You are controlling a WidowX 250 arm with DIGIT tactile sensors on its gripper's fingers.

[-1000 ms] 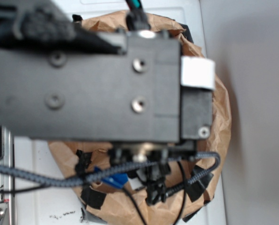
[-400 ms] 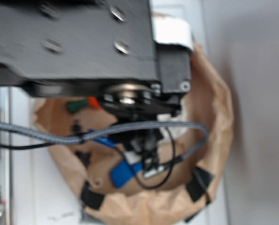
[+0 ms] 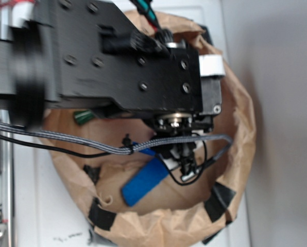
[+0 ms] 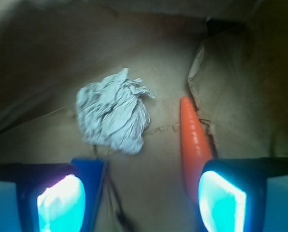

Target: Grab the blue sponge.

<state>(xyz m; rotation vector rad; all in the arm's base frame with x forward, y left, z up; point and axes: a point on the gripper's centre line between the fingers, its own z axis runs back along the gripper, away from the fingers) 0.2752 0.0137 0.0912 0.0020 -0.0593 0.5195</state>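
Observation:
The blue sponge (image 3: 143,182) lies flat on the brown paper inside the bag, slanting from lower left to upper right. My gripper (image 3: 187,160) hangs just past the sponge's upper right end. In the wrist view my gripper (image 4: 141,198) is open and empty. One corner of the blue sponge (image 4: 92,176) shows right beside my left finger (image 4: 62,198). The orange toy carrot (image 4: 194,145) lies beside my right finger (image 4: 221,198).
A crumpled white cloth (image 4: 112,115) lies ahead of the jaws. The rolled brown paper bag rim (image 3: 241,128) rings the workspace, held by black tape (image 3: 218,198). The carrot's green top (image 3: 84,117) peeks from under the arm. A grey cable (image 3: 91,146) crosses the bag.
The arm has shifted slightly right in the exterior view. The gripper has moved up the frame, and most of the sponge now shows.

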